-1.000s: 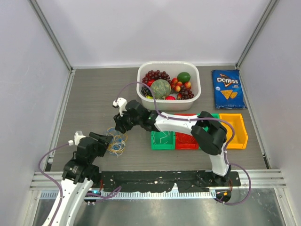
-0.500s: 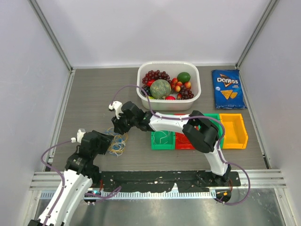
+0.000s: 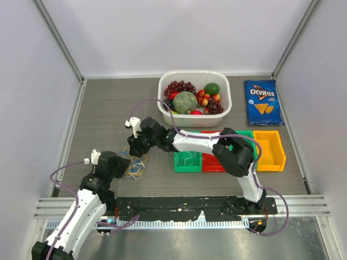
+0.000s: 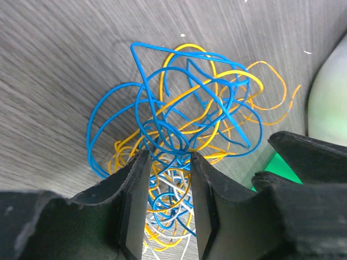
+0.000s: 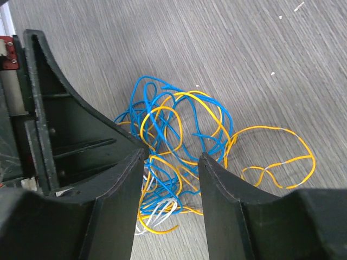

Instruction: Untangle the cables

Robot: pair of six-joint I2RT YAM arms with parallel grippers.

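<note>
The cables (image 3: 134, 164) are a loose tangle of thin blue, yellow-orange and white wires lying on the grey table left of centre. My left gripper (image 3: 122, 164) is open at the tangle's left edge. In the left wrist view its jaws (image 4: 169, 158) stand apart over the blue, yellow and white loops (image 4: 184, 119), which lie on the table. My right gripper (image 3: 135, 148) is open just above the tangle's far side. In the right wrist view its jaws (image 5: 171, 158) straddle the loops (image 5: 181, 135), gripping nothing, with the left gripper's body (image 5: 65, 130) close on the left.
A white tub (image 3: 194, 72) of fruit stands at the back centre. A Doritos bag (image 3: 262, 102) lies at the back right. Green (image 3: 187, 161), red (image 3: 212, 163) and orange (image 3: 269, 150) bins sit in a row right of the tangle, under the right arm.
The right gripper has shifted slightly left and down toward the tangle. The left arm has lowered its gripper at the tangle. The cables have not visibly moved.
</note>
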